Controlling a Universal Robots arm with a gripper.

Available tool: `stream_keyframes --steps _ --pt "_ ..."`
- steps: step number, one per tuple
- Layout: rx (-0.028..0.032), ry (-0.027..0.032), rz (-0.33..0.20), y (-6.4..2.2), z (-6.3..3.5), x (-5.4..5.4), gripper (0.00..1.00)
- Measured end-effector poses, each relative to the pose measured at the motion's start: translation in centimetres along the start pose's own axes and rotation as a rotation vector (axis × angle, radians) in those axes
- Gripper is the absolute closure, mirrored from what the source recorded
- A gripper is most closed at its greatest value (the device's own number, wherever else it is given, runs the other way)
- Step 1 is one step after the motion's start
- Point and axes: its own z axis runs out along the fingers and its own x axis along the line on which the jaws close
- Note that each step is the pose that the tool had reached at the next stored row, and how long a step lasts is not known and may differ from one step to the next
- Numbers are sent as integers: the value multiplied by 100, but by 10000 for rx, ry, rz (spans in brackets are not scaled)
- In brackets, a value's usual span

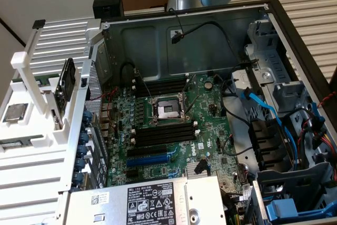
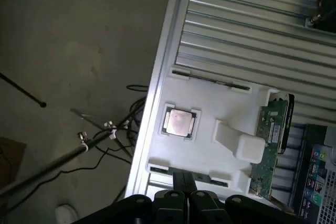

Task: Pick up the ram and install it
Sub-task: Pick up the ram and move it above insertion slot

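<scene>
Wrist view: gripper (image 2: 184,178) apart from the ram (image 2: 270,142)

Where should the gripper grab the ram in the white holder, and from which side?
Probably pinch the ram by its free upper long edge, clamping both flat faces, coming from above. It stands on edge in the white holder, lower edge seated; the white post stands clear of it.
</scene>
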Motion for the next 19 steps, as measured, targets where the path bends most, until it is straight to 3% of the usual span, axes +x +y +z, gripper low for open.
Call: stream_keyframes --steps 19 --pt "-85 74 -3475 0 15 0 90"
